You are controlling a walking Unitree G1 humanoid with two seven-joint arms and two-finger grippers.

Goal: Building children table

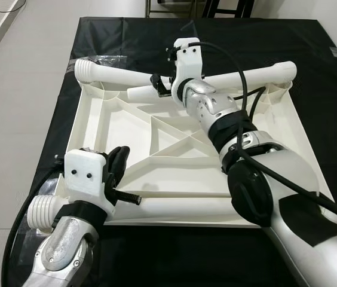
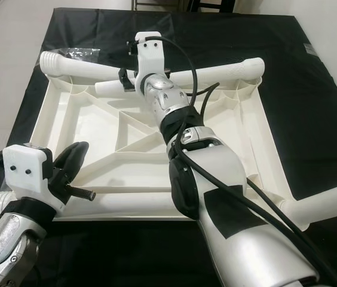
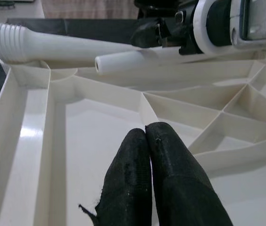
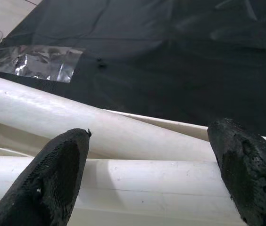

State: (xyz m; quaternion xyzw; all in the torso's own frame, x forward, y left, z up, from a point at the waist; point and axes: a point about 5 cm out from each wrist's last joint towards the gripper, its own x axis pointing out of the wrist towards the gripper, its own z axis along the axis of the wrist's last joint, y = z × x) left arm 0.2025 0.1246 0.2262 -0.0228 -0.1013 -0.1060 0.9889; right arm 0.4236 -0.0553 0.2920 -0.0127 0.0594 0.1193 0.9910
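I judge the build barely begun: the white ribbed plastic tabletop (image 1: 156, 140) lies underside-up on the black-covered worktop (image 1: 324, 89), and only one leg stands in a socket so far. Two loose white plastic tube legs (image 1: 118, 75) rest across its far edge, and one more lies along its near edge. My right pincer (image 4: 152, 165) hovers wide open over the nearer of the far two. My left pincer (image 3: 147, 179), pressed shut and empty, sits over the near-left compartment, which holds nothing.

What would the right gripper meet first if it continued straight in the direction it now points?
Probably the white leg lying between the open fingers of the right gripper; depth is unclear.
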